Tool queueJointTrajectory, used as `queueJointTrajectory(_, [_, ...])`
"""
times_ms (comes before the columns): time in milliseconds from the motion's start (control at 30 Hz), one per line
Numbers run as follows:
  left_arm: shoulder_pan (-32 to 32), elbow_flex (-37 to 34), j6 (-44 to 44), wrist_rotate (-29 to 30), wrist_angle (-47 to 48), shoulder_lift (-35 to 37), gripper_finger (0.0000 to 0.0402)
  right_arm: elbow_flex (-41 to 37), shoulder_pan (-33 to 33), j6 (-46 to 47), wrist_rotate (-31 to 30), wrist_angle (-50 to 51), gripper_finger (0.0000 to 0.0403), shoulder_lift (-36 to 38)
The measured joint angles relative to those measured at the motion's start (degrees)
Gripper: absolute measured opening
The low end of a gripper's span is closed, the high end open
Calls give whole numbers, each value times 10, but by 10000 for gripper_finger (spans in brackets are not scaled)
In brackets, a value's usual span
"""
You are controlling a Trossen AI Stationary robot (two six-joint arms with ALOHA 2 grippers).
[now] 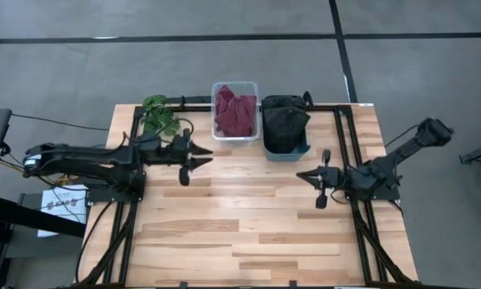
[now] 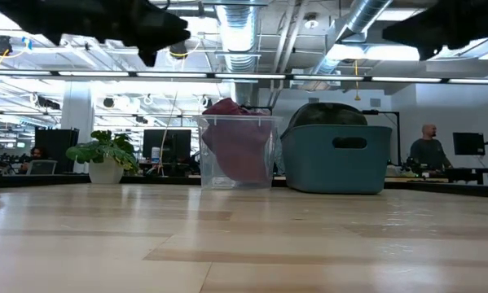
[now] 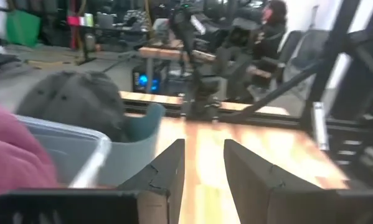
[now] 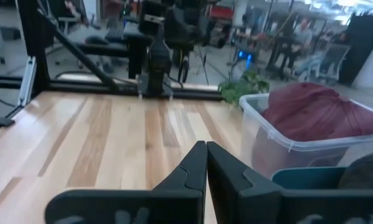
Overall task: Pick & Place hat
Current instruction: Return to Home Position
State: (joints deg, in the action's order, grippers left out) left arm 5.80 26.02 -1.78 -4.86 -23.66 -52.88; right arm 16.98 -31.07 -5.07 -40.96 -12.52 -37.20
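Red caps (image 1: 235, 113) fill the transparent bin (image 1: 234, 83), black cap (image 1: 284, 120) the blue bin (image 1: 285, 155), likely only homing remains, left gripper (image 1: 208, 156) parted, right gripper (image 1: 299, 174) pinched empty.

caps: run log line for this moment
red caps: in transparent bin | black cap: in blue bin | left gripper: open, empty, above table | right gripper: shut, empty, above table

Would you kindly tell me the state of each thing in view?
Clear bin: upright, holds red caps.
Red caps: bunched in the clear bin.
Blue bin: upright, holds black cap.
Black cap: in the blue bin, domed above its rim.
Plant: upright in its pot.
Left hand: open, empty.
Right hand: shut, empty.
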Motion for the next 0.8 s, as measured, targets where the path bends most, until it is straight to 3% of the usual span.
queueJointTrajectory(67, [-23,-20,-26,1,-13,18,110,-23,-12,-11,-13,-40,4,1])
queueJointTrajectory(200, [-96,-66,-37,0,-128,26,110,-52,-31,-13,-31,-86,4,2])
queueJointTrajectory(300, [-126,-90,-30,37,-160,26,110,-68,-42,-14,-45,-114,4,1])
queueJointTrajectory(367, [-148,-97,-73,57,-211,14,110,-74,-47,-13,-50,-115,4,2])
queueJointTrajectory(500, [-204,-99,-44,43,-266,-19,110,-77,-58,1,-58,-115,4,2])
queueJointTrajectory(633, [-175,-98,-36,77,-262,-15,110,-77,-66,8,-58,-117,4,2])
queueJointTrajectory(800, [-88,-98,-49,22,-234,-20,110,-77,-67,42,-59,-122,4,2])
